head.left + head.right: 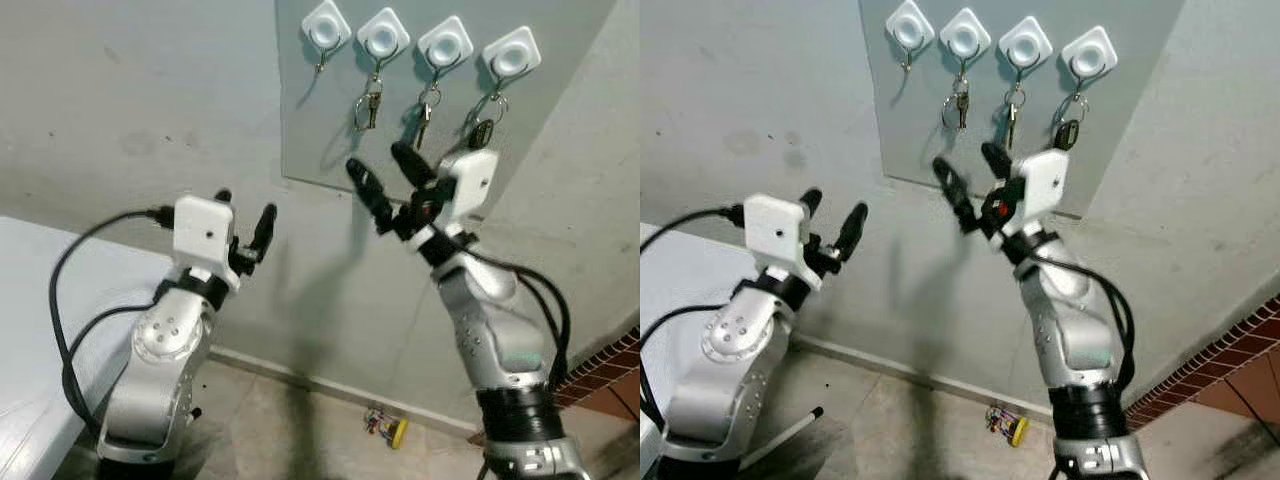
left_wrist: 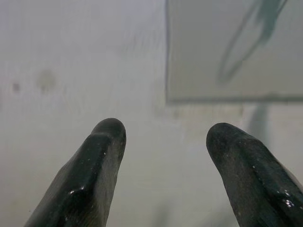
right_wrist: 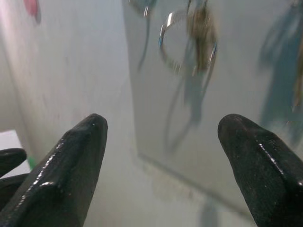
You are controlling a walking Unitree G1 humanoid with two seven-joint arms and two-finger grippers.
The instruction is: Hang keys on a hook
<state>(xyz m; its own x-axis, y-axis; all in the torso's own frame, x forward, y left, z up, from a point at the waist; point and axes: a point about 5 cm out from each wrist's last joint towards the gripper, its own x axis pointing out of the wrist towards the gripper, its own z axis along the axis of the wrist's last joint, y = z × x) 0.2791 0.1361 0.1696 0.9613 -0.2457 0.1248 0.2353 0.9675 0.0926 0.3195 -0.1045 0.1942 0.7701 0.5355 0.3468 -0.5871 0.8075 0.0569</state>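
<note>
I had both pincers raised toward the wall, right pincer (image 1: 385, 192) and left pincer (image 1: 245, 222) each spread apart and holding nothing. Three hooks carried keys (image 1: 369, 105); the leftmost hook (image 1: 324, 30) hung bare. A small yellow item lay on the floor, and I judged the job unfinished.

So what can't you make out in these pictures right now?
- Right wrist view: the keys are blurred; ring and key shapes run together.
- Left eye view: the right gripper and its white wrist block cover the lower part of the rightmost keys.
- Floor item: yellow, too small to identify.
- Left eye view: the left gripper has one finger mostly behind its white block.
- Empty hook: its metal tip is too small to judge.
</note>
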